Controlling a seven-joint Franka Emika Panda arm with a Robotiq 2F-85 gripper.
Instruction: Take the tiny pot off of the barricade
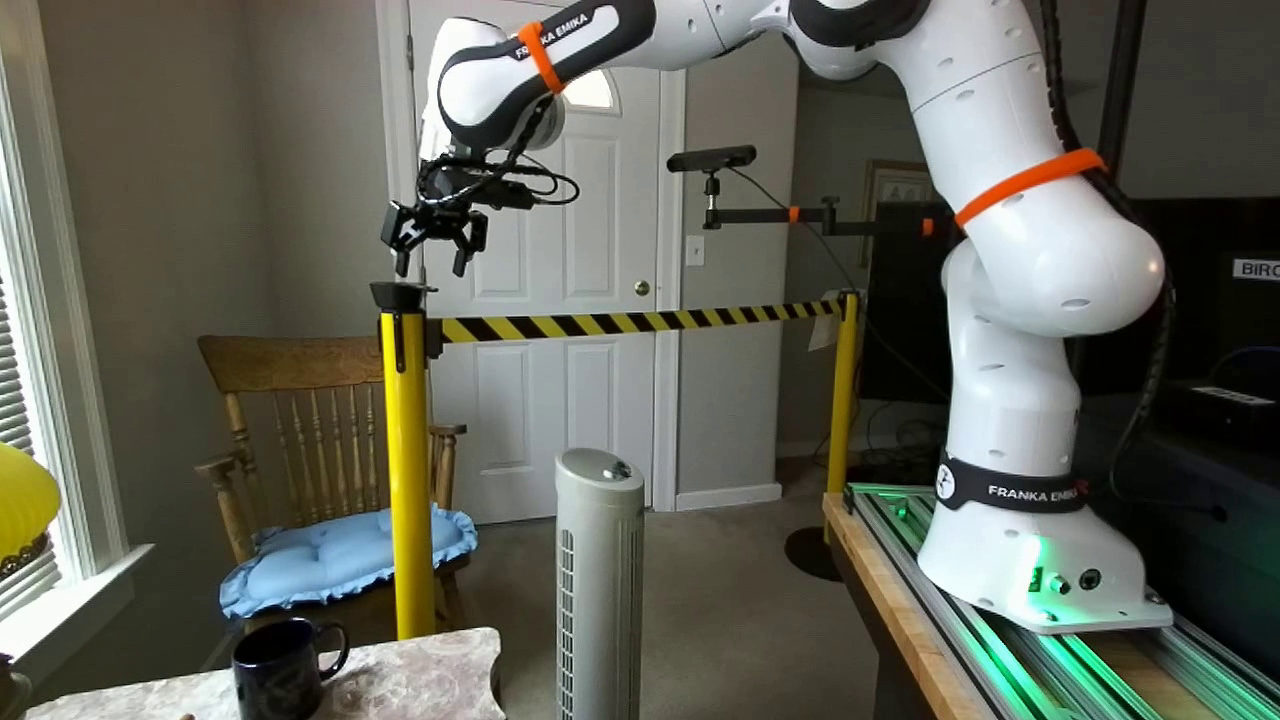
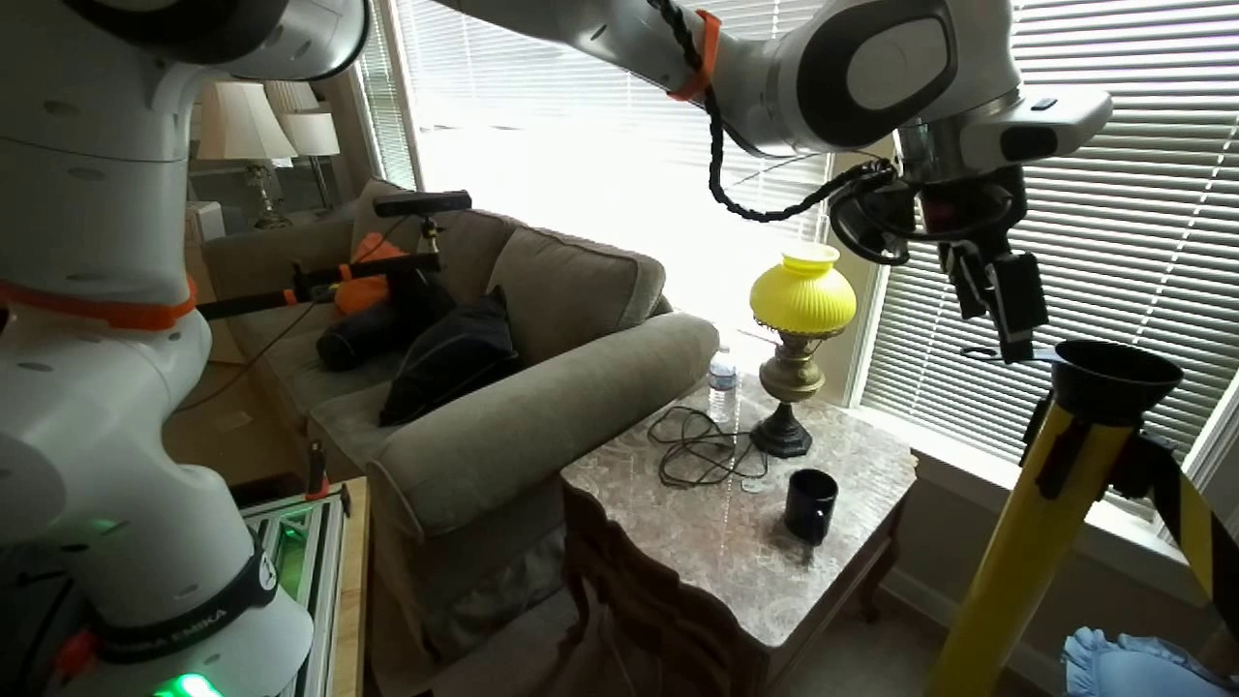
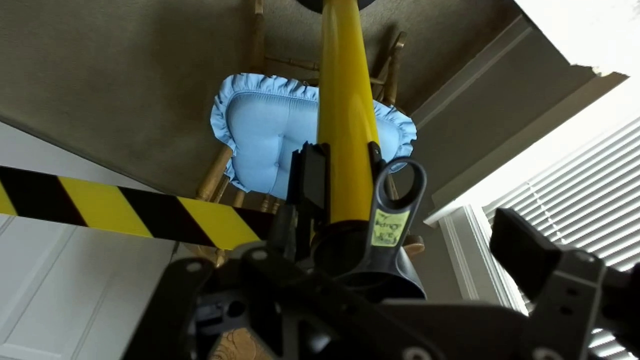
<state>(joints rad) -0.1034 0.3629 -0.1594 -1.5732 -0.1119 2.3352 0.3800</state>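
Note:
The tiny pot (image 1: 398,297) is small and blackish, upright on top of the near yellow post of the barricade (image 1: 408,480). It also shows in an exterior view (image 2: 1115,373), its handle reaching toward my gripper. In the wrist view the pot's ringed handle (image 3: 392,235) carries a yellow-green label; my gripper's parts hide some of the bowl. My gripper (image 1: 432,268) is open and empty, pointing down just above the pot and its handle. In the wrist view its fingers (image 3: 401,240) stand wide apart, with the handle between them in the picture. One fingertip overlaps the handle in an exterior view (image 2: 997,331); contact cannot be told.
A striped tape (image 1: 640,322) runs from the near post to the far post (image 1: 842,400). A wooden chair (image 1: 300,365) with a blue cushion stands behind. A tower fan (image 1: 600,580), a marble-topped table (image 2: 697,552) with a black mug (image 2: 810,505) and a yellow lamp (image 2: 803,295) stand nearby.

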